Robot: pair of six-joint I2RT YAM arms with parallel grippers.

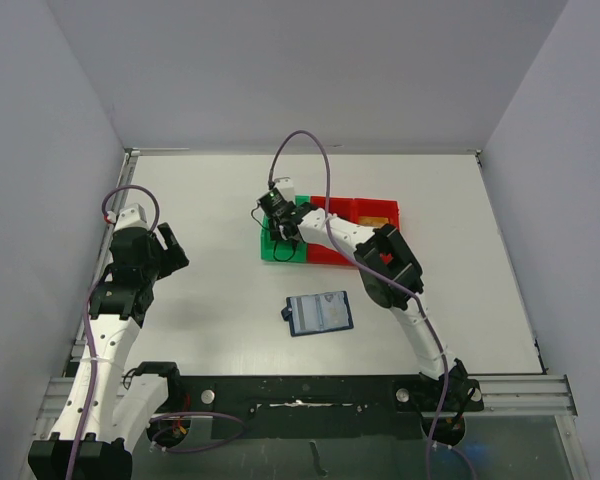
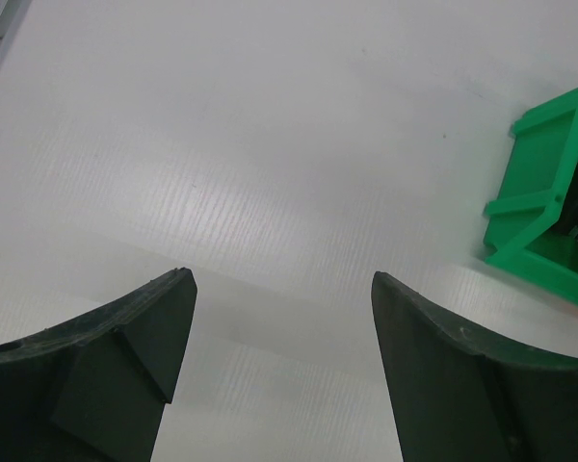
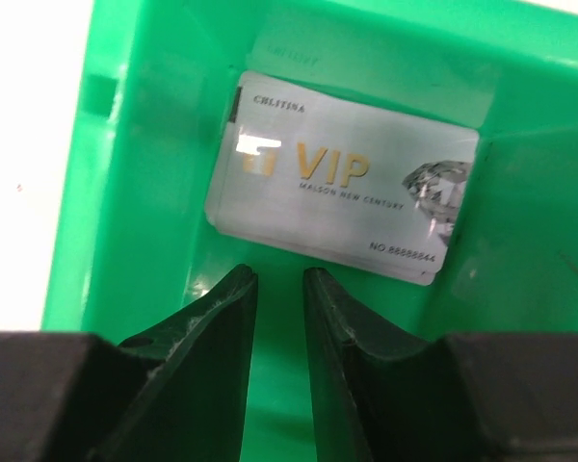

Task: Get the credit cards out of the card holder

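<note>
A silver-grey credit card (image 3: 337,183) printed "VIP" lies flat on the floor of the green bin (image 3: 144,173). My right gripper (image 3: 279,274) hangs just above that bin, its fingers a narrow gap apart, holding nothing and a little short of the card's near edge. From above, the right gripper (image 1: 275,215) is over the green bin (image 1: 270,250). The card holder (image 1: 320,313) lies opened flat on the table, nearer the arm bases. My left gripper (image 2: 282,276) is wide open over bare table; seen from above, the left gripper (image 1: 170,248) is at the far left.
A red bin (image 1: 360,208) adjoins the green one on its right, with a gold-tan card (image 1: 375,218) inside. The green bin's corner (image 2: 530,192) shows at the right of the left wrist view. Grey walls enclose the white table.
</note>
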